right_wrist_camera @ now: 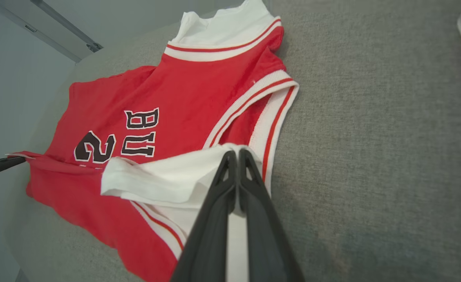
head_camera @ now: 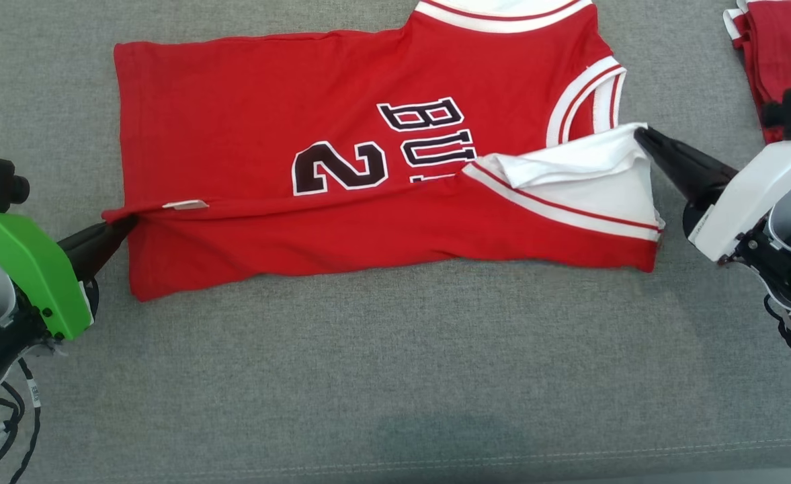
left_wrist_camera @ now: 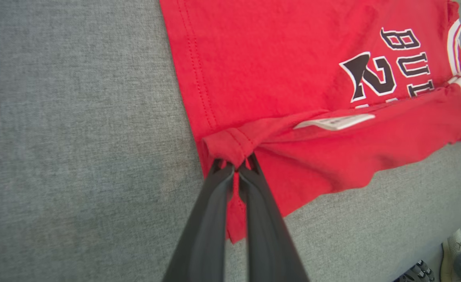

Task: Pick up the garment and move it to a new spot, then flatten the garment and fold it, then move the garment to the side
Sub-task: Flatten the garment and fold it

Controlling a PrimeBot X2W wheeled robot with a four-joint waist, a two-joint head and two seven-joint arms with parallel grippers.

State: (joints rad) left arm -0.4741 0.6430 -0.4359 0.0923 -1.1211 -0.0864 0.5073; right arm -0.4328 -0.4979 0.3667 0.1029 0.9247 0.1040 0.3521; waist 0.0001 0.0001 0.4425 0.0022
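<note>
The garment (head_camera: 247, 107) is a red basketball jersey with white trim and black lettering, spread sideways on the grey cushion, its near long edge folded up over the front. My left gripper (head_camera: 125, 227) is shut on the hem corner at the jersey's left end; the left wrist view shows the red hem (left_wrist_camera: 230, 145) pinched between its tips (left_wrist_camera: 235, 166). My right gripper (head_camera: 640, 133) is shut on the white sleeve end at the right; its tips (right_wrist_camera: 237, 153) clamp the white cloth (right_wrist_camera: 163, 182) in the right wrist view. A white label (head_camera: 185, 204) lies on the folded edge.
A second red and white garment (head_camera: 775, 47) lies at the far right corner of the grey cushion (head_camera: 395, 363). The cushion's front seam (head_camera: 503, 459) runs near the bottom. Shoes on the floor (left_wrist_camera: 455, 254) show past the cushion edge.
</note>
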